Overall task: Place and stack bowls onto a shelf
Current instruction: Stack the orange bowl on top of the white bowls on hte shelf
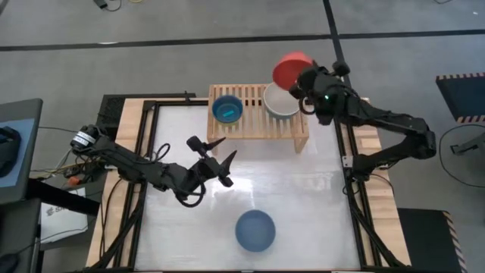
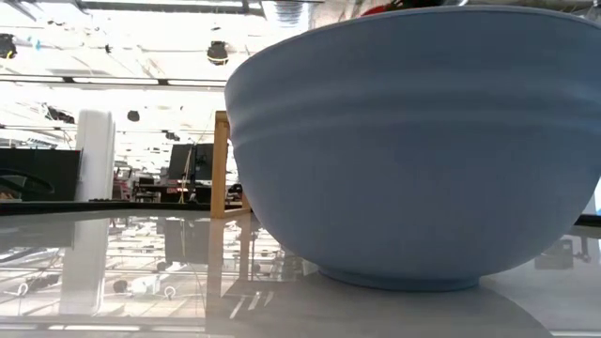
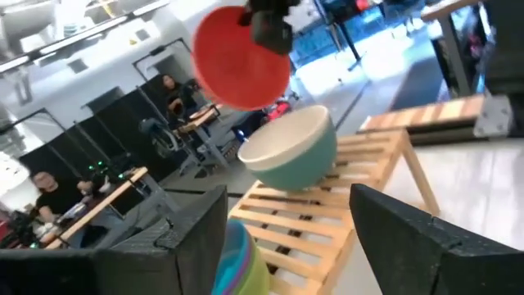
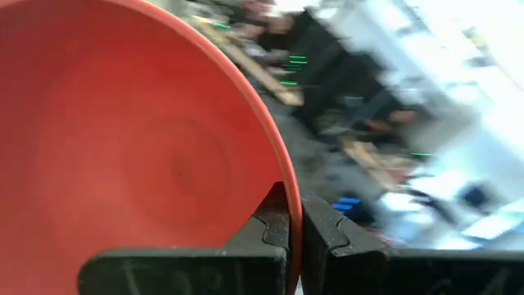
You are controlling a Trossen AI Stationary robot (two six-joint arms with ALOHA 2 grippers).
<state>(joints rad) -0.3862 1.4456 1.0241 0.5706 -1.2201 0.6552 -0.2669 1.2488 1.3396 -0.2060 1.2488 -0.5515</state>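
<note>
My right gripper (image 1: 305, 80) is shut on a red bowl (image 1: 291, 69), held in the air over the far right end of the pale wooden shelf (image 1: 254, 127). The right half of the shelf carries a bowl (image 1: 281, 100) that is white inside and teal outside (image 3: 295, 154). A nested stack with a cyan bowl (image 1: 226, 109) on top stands on the left half. A slate blue bowl (image 1: 255, 230) rests on its base near the table's near edge and fills the low view (image 2: 413, 141). My left gripper (image 1: 229, 147) hovers open over mid-table, pointing at the shelf. My right gripper (image 4: 293, 223) pinches the red bowl's rim (image 4: 288, 188), with one finger (image 4: 266, 233) inside the bowl and the other (image 4: 327, 233) outside. The bowl is lifted clear and tilted steeply, with the white-and-teal bowl just below it (image 3: 241, 59).
The shelf's leg (image 2: 220, 164) stands on the table's far part. Bare table (image 1: 303, 189) lies between the shelf and the slate blue bowl. People sit at desks in the room beyond (image 3: 49, 197).
</note>
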